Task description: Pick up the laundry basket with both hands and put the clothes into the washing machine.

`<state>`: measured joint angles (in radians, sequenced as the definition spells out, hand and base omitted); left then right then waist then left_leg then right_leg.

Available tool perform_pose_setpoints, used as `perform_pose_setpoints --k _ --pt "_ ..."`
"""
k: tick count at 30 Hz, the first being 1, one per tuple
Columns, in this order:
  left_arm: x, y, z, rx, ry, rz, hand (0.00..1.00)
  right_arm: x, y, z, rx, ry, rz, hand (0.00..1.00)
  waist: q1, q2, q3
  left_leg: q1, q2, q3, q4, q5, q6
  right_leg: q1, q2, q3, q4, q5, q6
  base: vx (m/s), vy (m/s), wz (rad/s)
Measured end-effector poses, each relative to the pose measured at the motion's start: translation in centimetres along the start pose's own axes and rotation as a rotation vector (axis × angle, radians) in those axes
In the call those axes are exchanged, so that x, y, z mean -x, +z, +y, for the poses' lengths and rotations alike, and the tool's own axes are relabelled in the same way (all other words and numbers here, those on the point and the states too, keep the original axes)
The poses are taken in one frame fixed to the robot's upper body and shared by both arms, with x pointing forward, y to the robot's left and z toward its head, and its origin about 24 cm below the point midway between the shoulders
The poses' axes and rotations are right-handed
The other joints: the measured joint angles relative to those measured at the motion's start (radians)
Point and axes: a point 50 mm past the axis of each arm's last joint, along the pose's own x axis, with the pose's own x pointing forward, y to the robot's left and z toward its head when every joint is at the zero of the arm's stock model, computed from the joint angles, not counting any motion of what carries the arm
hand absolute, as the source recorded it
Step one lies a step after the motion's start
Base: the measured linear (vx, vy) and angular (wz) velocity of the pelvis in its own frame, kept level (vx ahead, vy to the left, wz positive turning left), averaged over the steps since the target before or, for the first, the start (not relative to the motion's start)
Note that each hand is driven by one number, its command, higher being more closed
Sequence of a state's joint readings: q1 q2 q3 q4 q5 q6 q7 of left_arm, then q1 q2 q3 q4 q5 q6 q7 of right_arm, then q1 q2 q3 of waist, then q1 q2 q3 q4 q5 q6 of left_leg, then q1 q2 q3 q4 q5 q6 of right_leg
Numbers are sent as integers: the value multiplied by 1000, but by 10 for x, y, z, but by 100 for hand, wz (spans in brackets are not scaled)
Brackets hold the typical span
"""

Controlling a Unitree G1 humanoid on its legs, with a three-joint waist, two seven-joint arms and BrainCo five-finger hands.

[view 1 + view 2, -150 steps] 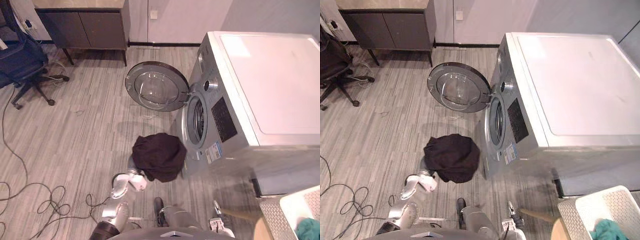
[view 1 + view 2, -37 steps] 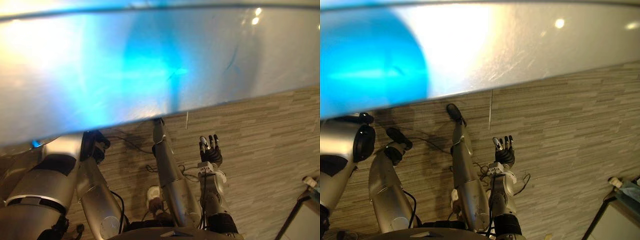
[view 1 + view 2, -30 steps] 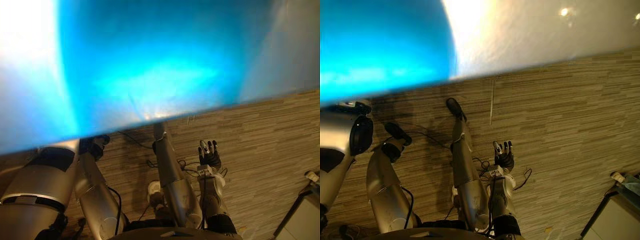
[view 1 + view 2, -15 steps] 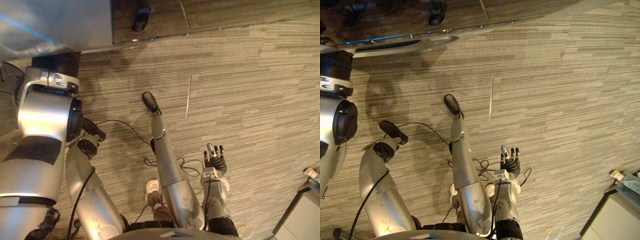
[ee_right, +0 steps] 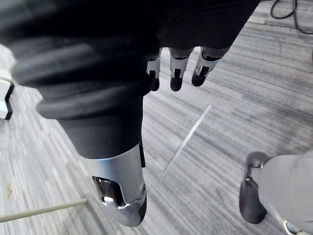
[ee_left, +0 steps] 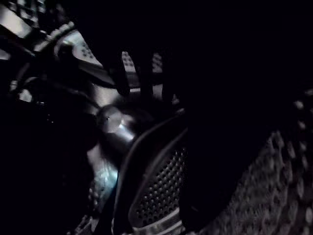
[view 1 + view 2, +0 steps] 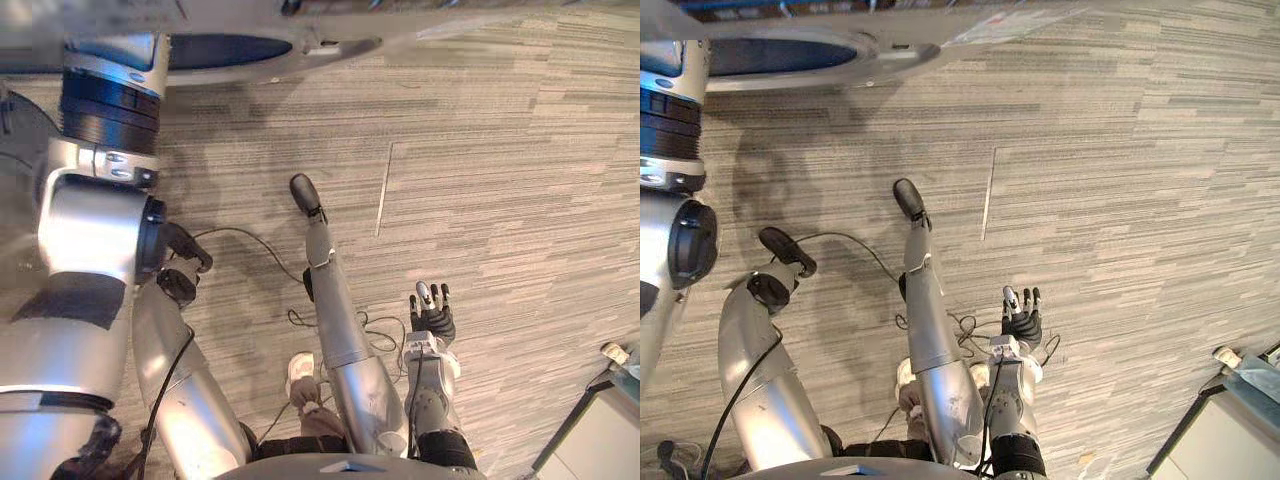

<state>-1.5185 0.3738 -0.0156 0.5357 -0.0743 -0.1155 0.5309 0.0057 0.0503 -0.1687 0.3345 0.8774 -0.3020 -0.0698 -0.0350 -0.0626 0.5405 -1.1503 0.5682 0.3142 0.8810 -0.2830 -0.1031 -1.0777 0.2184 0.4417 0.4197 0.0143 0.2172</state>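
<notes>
Low over the grey floor (image 7: 520,150), close to the robot's own side, the right robot hand (image 7: 1021,322) hangs with its fingers (image 5: 176,73) straight and a little apart, and it holds nothing. Along the far edge of the floor stands the washing machine (image 7: 840,50). The left arm (image 7: 95,230) reaches up toward its round opening. The left wrist view looks into the perforated drum (image 6: 161,196), so I judge that the left robot hand is inside the machine. That view is very dark, but this hand's fingers are spread. A big dark mass beside the holes may be the clothes, but it may also be the hand's own cover; I cannot decide which.

The main risk, in my opinion, is at the moment of pulling back. If the cloth is caught on the fingers, it will come out with the hand and fall on the floor. A part of it can also stay over the rim of the opening, and then the door will not shut well. A careless withdrawal can also knock the arm against that rim.
</notes>
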Motion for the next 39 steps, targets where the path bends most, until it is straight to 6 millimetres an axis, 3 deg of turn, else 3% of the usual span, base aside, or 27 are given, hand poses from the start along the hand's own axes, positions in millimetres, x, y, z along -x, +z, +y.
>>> perform_pose_setpoints --k 2,3,5,6,9,13,15,17,18,20,23,24,26,28,30,34,37,39 --pt "10 -13 4 149 34 74 0 0 0 0 -2 -2 1 0 1 2 2 2 -11 -3 -8 8 3 0 -6 -4 7 -3 0 29 -2 26" --pt "28 -37 10 325 87 197 0 1 -2 1 -9 -6 2 0 5 2 2 11 -22 -5 -19 17 5 2 -13 -12 20 -8 -3 30 -9 33" --pt "48 -58 19 607 155 319 0 1 -2 1 -11 -6 4 0 9 2 2 24 -35 -5 -32 28 6 8 -21 -16 29 -14 -7 32 -13 27" --pt "74 -78 34 749 237 385 0 1 -2 1 -11 -7 4 0 15 2 2 48 -38 -4 -40 32 5 29 -22 -15 31 -16 -12 28 -10 14" --pt "121 -111 61 793 355 491 0 1 -2 0 -11 -25 4 0 22 2 1 113 -56 2 -78 48 0 74 -32 -16 35 -25 -26 37 -27 20" --pt "203 -147 95 758 431 682 0 1 -1 -2 -12 -44 5 0 44 3 -1 268 -109 19 -202 97 -3 189 -63 -26 16 -44 -47 48 -50 33" --pt "242 -157 102 707 398 791 0 1 -2 -8 -11 -66 15 0 47 20 -28 331 -135 19 -260 118 -4 247 -83 -45 -12 -47 -54 61 -41 39" --pt "306 -165 97 640 285 1004 0 3 -2 -24 36 -111 43 0 64 47 -108 392 -173 23 -323 137 -6 291 -113 -56 -26 -61 -63 97 -17 36" --pt "322 -166 95 626 265 1059 0 4 -4 -27 42 -121 55 0 66 57 -126 408 -181 23 -337 140 -6 306 -121 -60 -27 -63 -64 136 7 37" --pt "377 -164 93 455 99 1227 0 3 -5 -31 64 -129 76 0 75 78 -160 499 -215 32 -380 154 -10 381 -151 -71 -27 -87 -66 151 19 31" --pt "427 -165 99 355 56 1403 0 6 -12 -37 76 -152 116 0 78 81 -202 592 -249 45 -442 167 -8 452 -180 -74 -30 -108 -67 118 6 22" --pt "464 -164 109 308 103 1553 0 9 -18 -48 92 -195 148 0 79 82 -244 653 -281 44 -503 190 -9 495 -204 -85 -39 -120 -70 90 -15 30" --pt "491 -162 122 243 156 1664 0 12 -25 -58 108 -237 184 0 74 82 -267 706 -305 36 -561 215 -10 537 -220 -102 -50 -128 -76 55 -30 32" --pt "521 -153 151 119 222 1791 0 19 -34 -78 136 -321 253 0 63 84 -297 778 -335 18 -648 259 -19 590 -235 -128 -58 -136 -84 9 -61 35" --pt "546 -137 188 -2 335 1889 0 29 -41 -100 200 -405 329 0 55 88 -328 859 -352 -3 -744 310 -30 652 -238 -160 -69 -146 -97 -13 -85 34" --pt "570 -114 221 -138 381 1989 0 39 -40 -122 318 -464 400 0 52 99 -374 913 -348 -77 -813 364 -42 727 -232 -241 -76 -157 -119 -42 -84 48" --pt "582 -100 232 -194 372 2030 0 42 -38 -128 370 -468 418 0 61 98 -389 940 -351 -122 -809 374 -40 775 -243 -300 -49 -182 -133 -85 -57 52" --pt "590 -92 230 -194 375 2055 0 43 -37 -132 376 -472 430 0 72 104 -401 934 -352 -141 -778 383 -14 800 -243 -329 -17 -203 -143 -113 -45 65"
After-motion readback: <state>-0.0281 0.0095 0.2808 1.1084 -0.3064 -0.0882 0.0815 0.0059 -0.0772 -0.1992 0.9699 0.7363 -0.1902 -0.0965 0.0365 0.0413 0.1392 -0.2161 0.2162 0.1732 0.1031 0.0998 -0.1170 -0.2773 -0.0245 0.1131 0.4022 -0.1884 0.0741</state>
